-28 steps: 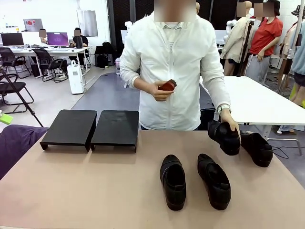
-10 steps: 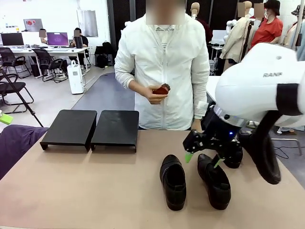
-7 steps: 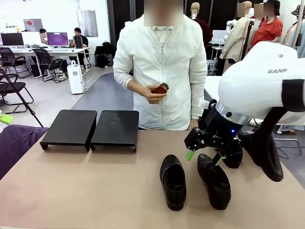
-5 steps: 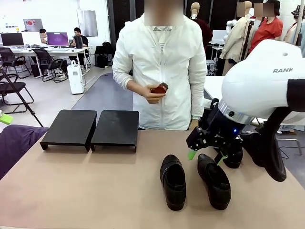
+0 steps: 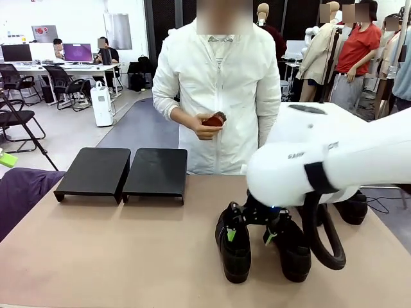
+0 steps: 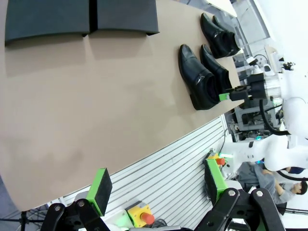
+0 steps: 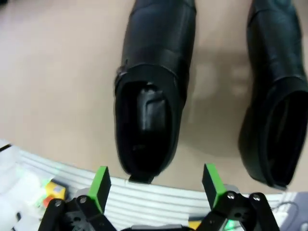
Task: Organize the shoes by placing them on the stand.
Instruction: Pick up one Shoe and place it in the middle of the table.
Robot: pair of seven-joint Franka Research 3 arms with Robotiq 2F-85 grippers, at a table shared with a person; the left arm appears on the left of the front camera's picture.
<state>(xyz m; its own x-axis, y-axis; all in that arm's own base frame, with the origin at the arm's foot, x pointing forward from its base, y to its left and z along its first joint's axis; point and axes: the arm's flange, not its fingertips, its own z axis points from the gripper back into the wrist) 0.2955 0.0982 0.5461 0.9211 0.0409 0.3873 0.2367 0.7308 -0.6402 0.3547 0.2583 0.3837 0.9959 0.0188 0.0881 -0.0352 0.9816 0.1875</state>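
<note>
Two black shoes lie side by side at the middle right of the table: the left shoe (image 5: 235,253) (image 7: 153,86) (image 6: 194,77) and the right shoe (image 5: 294,255) (image 7: 276,96) (image 6: 213,67). My right gripper (image 5: 251,235) (image 7: 156,182) hangs open just above the left shoe's heel opening, one green pad (image 7: 100,183) to either side of it. Another pair of shoes (image 5: 352,209) (image 6: 219,34) sits farther right, mostly hidden by my arm. The stand, as two black platforms (image 5: 93,171) (image 5: 156,171) (image 6: 45,17) (image 6: 126,14), is at the far left with bare tops. My left gripper (image 6: 157,185) is open, high over the table's near edge.
A person in a white jacket stands at the far edge, one hand (image 5: 207,126) holding a small reddish-brown object. The tan table (image 5: 128,244) has free room between the platforms and the shoes. A purple cloth (image 5: 22,192) lies at the left edge.
My right arm has swung down and left, from above the far end of the right shoe to over the left shoe's heel. Both grippers stay open; the shoes have not moved.
</note>
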